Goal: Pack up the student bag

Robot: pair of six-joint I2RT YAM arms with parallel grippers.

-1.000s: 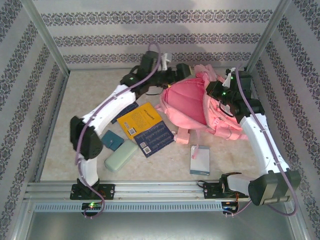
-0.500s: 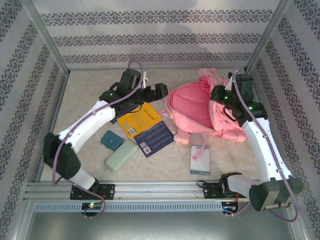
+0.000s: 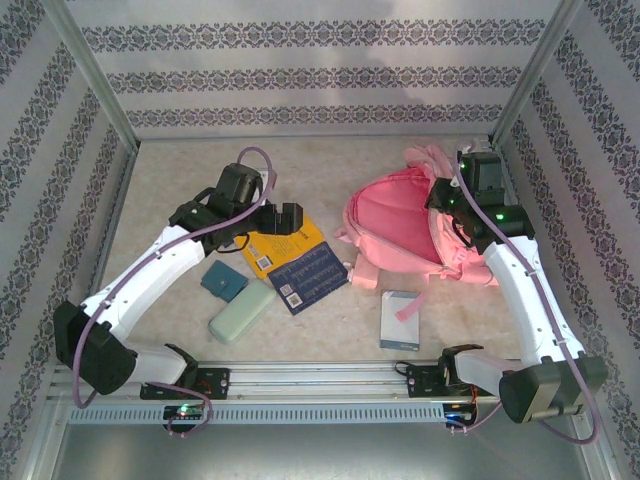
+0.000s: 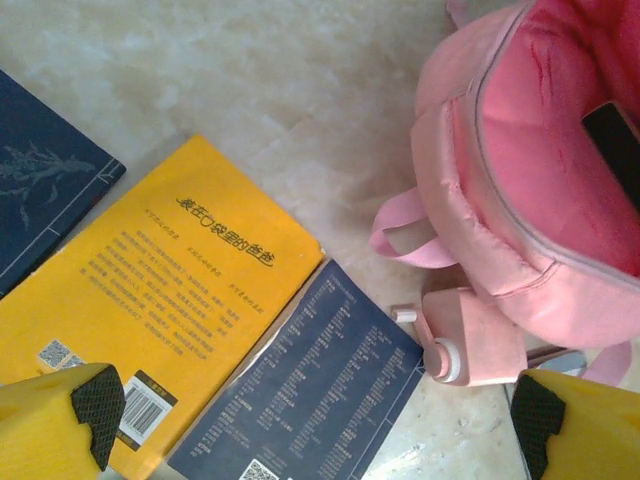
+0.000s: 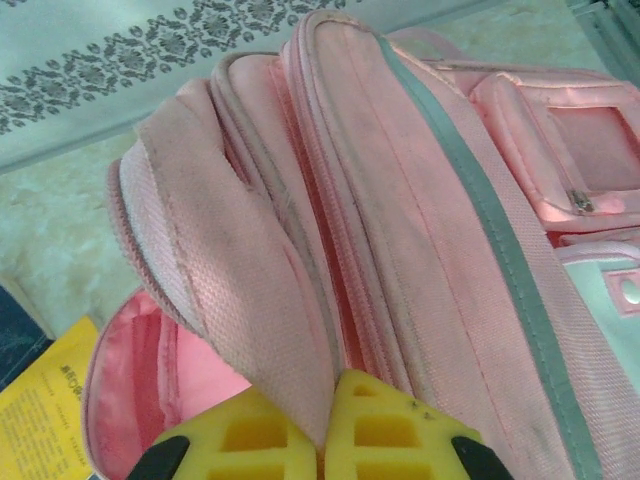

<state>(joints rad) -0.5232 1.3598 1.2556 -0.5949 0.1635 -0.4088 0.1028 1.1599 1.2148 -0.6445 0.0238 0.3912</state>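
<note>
Student bag (image 3: 400,225) lies right-rear on the surface (image 3: 170,170), close to the right wall. Long axis roughly left-right, mouth gaping leftward. Right fingers (image 5: 332,425) pinched tight on its pink fabric flap. Left fingers (image 3: 287,217) spread wide, empty, over yellow book (image 3: 285,240) and navy book (image 3: 312,278). Bare surface behind the books.

The large pink fabric backpack (image 3: 400,225) sat on the pale marbled tabletop (image 3: 170,170). Just left of it lay a yellow paperback book (image 3: 290,240), overlapping a dark blue paperback book (image 3: 318,275) left of and before the backpack. Farther left lay a small teal wallet (image 3: 223,281) and a pale green oblong case (image 3: 240,312). Directly before the backpack lay a white rectangular notebook (image 3: 400,322).
</note>
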